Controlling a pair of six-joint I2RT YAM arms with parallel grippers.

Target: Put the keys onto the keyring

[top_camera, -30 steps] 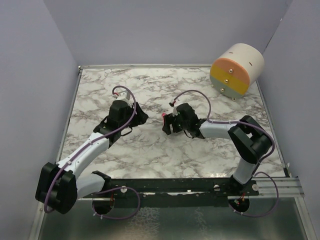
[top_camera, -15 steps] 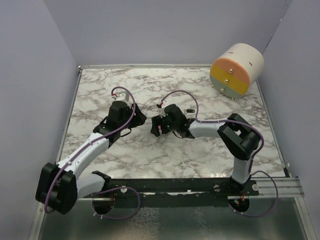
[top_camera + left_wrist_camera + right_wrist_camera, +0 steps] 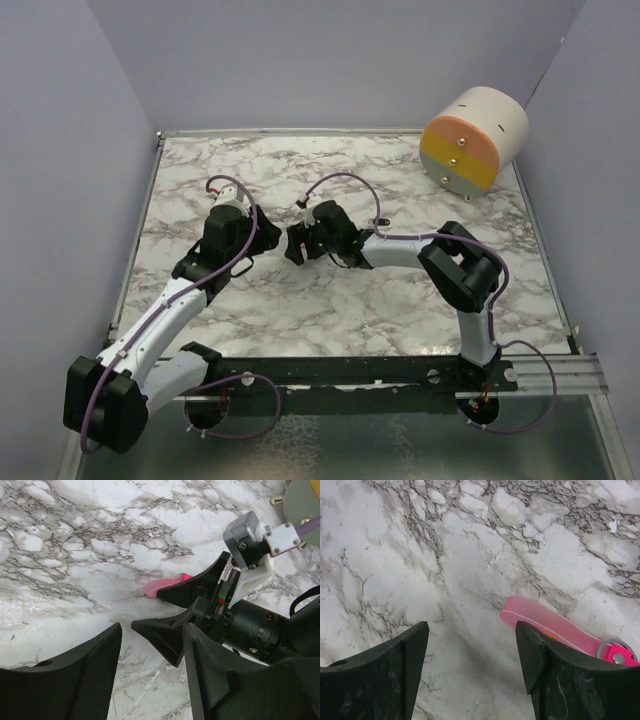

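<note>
Right pincer (image 3: 472, 640), apart, has slid left to meet left pincer (image 3: 150, 635), also apart.

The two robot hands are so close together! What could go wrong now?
The right gripper and left gripper sit very close, tip to tip, so they might bump. The pink keyring lies on the table beside the right gripper's open jaws, not between them, so closing now might miss it or shove it away.

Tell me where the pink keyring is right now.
The keyring lies flat on the marble table, lower right in the right wrist view, just beyond the open right gripper.
</note>
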